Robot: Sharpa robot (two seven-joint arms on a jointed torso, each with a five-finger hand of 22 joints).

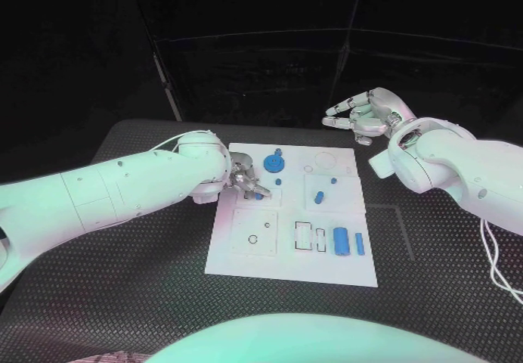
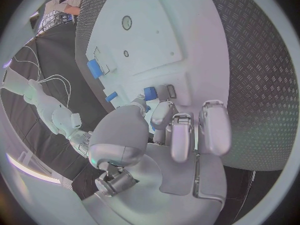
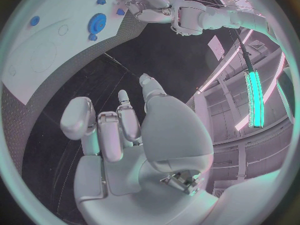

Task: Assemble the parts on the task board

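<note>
The white task board [image 1: 286, 261] lies in the middle of the black table. My left hand [image 1: 244, 181] is low over its left upper part, and thumb and a finger hover above a small blue part [image 2: 150, 93] on the board. A blue gear [image 1: 273, 161] stands just beyond that hand. More blue parts lie on the board: a small peg [image 1: 279, 181], a short piece [image 1: 320, 198], a cylinder [image 1: 341, 242] and a thin bar [image 1: 359, 243]. My right hand [image 1: 365, 113] is raised beyond the board's far right corner, fingers apart, holding nothing.
Empty outlined slots [image 1: 308, 237] and a small round hole [image 1: 253, 240] mark the board's near half. In the right wrist view the blue gear [image 3: 97, 22] and my left hand [image 3: 150, 7] show past the open fingers [image 3: 106, 132]. Black ribbed table [image 1: 131, 295] surrounds the board.
</note>
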